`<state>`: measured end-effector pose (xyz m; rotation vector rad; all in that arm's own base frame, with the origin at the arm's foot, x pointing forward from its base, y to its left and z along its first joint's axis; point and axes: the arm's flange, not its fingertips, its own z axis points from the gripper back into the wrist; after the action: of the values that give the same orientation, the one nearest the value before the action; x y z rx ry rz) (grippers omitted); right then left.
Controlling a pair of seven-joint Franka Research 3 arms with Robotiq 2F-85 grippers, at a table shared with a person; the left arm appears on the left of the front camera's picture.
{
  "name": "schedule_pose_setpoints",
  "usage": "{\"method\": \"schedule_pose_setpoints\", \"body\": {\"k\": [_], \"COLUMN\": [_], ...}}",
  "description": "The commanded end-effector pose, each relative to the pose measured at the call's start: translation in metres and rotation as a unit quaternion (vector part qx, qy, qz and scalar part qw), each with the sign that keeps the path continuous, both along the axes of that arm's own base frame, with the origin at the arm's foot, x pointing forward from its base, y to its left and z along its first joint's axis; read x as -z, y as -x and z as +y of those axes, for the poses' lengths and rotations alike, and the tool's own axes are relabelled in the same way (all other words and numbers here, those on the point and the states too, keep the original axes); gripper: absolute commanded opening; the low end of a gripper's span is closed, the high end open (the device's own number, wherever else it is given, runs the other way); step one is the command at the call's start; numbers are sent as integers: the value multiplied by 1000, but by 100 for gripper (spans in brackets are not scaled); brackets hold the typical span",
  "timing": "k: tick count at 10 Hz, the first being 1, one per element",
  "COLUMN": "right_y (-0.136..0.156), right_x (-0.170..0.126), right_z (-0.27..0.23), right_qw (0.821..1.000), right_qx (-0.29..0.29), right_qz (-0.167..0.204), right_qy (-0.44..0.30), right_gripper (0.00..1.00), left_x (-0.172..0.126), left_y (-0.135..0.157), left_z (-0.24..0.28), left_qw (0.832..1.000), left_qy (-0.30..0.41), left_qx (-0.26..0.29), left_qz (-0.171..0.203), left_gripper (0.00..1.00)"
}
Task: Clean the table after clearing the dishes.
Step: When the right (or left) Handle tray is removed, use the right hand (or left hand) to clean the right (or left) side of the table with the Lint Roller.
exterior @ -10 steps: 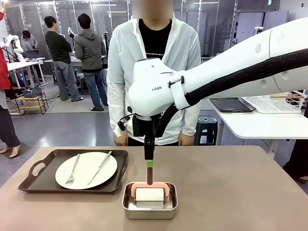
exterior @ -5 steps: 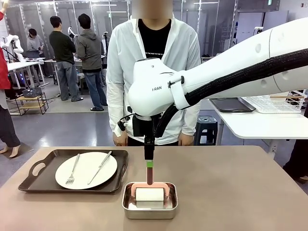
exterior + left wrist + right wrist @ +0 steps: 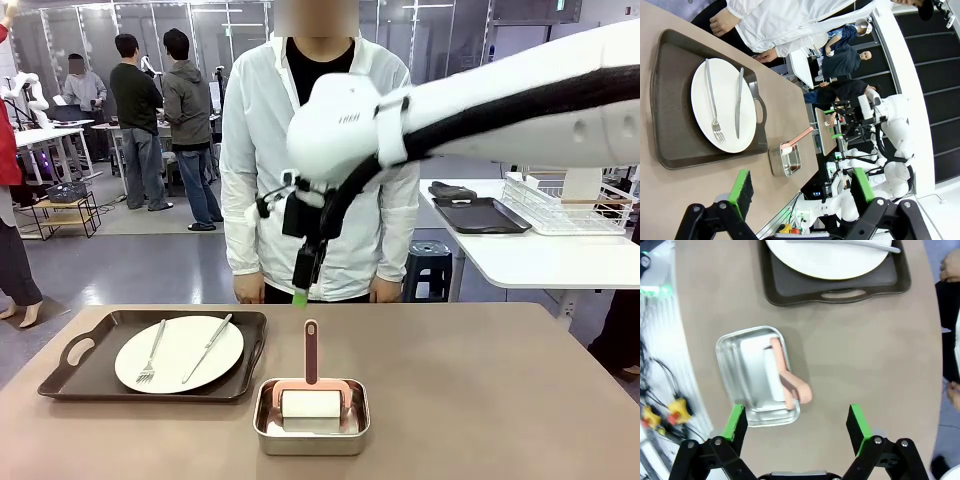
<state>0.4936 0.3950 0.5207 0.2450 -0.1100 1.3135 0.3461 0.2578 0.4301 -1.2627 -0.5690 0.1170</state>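
Note:
A white plate (image 3: 178,353) with a fork (image 3: 152,352) and a knife (image 3: 208,348) lies on a dark brown tray (image 3: 90,375) at the left of the pinkish-brown table (image 3: 480,400). In front of it a steel pan (image 3: 311,430) holds a white roller with a pink handle (image 3: 311,352) standing up. My right gripper (image 3: 302,285) hangs open well above that handle, holding nothing; its wrist view looks down on the pan (image 3: 757,375) between spread fingers (image 3: 735,421). My left gripper (image 3: 802,187) is open and empty, off to the side of the plate (image 3: 722,112) and tray (image 3: 670,125).
A person in a white shirt (image 3: 320,130) stands at the table's far edge, hands (image 3: 388,290) hanging at its rim. A white side table (image 3: 540,262) with a wire rack (image 3: 570,205) and a dark tray stands at the right. Bare tabletop lies right of the pan.
My right arm has lifted up and back, raising its open gripper off the roller's handle. The roller, pan, tray and plate have stayed put.

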Motion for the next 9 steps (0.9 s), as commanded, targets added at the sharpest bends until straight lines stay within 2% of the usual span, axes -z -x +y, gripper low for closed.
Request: {"method": "schedule_pose_setpoints", "body": {"k": [1, 2, 4, 5, 7, 9], "right_y": [16, 17, 21, 21, 12, 18], "right_x": [-8, -14, -21, -20, -2, 10], "right_z": [-50, -88, -173, -196, -246, -320], "right_qw": [990, 972, 913, 883, 827, 774], "right_qx": [89, 144, 246, 267, 326, 370], "right_qz": [70, 118, 194, 222, 252, 277], "right_qy": [-84, -139, -261, -316, -383, -432], "right_gripper": [100, 100, 100, 100, 100, 100], "left_x": [-1, -1, -1, -1, -1, -1], "left_y": [2, 2, 2, 2, 2, 2], "left_z": [2, 2, 2, 2, 2, 2], "left_qw": [1000, 1000, 1000, 1000, 1000, 1000], "left_qy": [1, 1, 1, 1, 1, 1], "left_qx": [0, 0, 0, 0, 0, 0], "left_qz": [-2, -2, -2, -2, -2, -2], "left_gripper": [100, 100, 100, 100, 100, 100]}}
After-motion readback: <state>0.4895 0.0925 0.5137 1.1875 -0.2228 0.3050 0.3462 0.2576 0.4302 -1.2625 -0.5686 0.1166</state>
